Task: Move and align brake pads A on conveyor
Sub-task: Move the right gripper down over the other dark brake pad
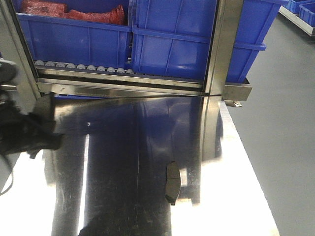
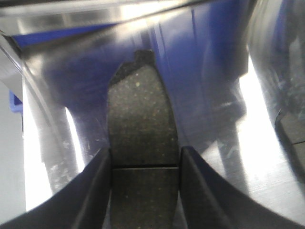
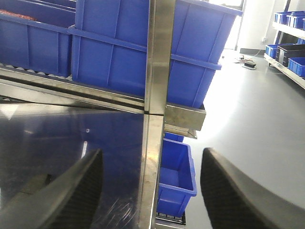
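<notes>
One brake pad [image 2: 140, 109] pinched in the left claw [image 2: 145, 157]; the right claw [image 3: 152, 152] is spread wide on nothing.

The claw grips the pad across its narrow width at the centre groove, long end jutting out over the steel table [image 1: 236, 187]. A second pad [image 1: 173, 183] lies flat there, well apart. The belt is in no view. On so short a bite the pad could swivel or slip in the carry and land crooked. It probably hangs clear of the steel, though glare hides this; a dragging tip would twist it.
</notes>
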Controlling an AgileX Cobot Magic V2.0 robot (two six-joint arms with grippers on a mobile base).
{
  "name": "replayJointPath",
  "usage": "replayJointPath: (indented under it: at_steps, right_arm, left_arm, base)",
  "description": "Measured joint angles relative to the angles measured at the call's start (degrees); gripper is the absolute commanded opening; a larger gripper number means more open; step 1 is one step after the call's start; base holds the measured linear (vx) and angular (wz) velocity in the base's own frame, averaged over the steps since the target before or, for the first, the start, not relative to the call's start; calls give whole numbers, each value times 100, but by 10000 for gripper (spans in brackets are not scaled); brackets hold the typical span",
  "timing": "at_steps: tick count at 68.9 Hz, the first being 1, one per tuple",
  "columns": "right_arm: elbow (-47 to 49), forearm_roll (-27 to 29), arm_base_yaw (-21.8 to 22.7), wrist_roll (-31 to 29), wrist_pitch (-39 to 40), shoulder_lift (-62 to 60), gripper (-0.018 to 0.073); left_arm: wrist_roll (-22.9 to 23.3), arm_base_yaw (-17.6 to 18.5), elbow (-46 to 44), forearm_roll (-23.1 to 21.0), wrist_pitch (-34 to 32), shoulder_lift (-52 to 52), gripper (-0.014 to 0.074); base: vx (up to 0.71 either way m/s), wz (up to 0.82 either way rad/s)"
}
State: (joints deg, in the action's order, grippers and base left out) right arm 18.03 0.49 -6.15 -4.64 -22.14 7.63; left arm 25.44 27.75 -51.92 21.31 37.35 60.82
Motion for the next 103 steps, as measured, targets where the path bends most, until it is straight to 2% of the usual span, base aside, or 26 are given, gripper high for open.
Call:
replayJointPath:
  at_steps: [35, 46, 59, 103]
  right_arm:
    - [0, 0, 0, 0, 0, 0, 429]
    - [0, 0, 0, 0, 0, 0, 429]
    - [0, 0, 0, 0, 0, 0, 429]
    - [0, 0, 0, 0, 0, 0, 429]
  left_arm:
    - [195, 0, 2467, 82, -1097, -3313, -6]
    - [196, 0, 2906, 49, -1156, -4021, -6]
    - [201, 0, 3012, 15, -1144, -4334, -6]
    - [223, 0, 3012, 15, -1144, -4339, -6]
  base:
    - [0, 0]
    - [0, 0]
    - [0, 0]
    - [0, 0]
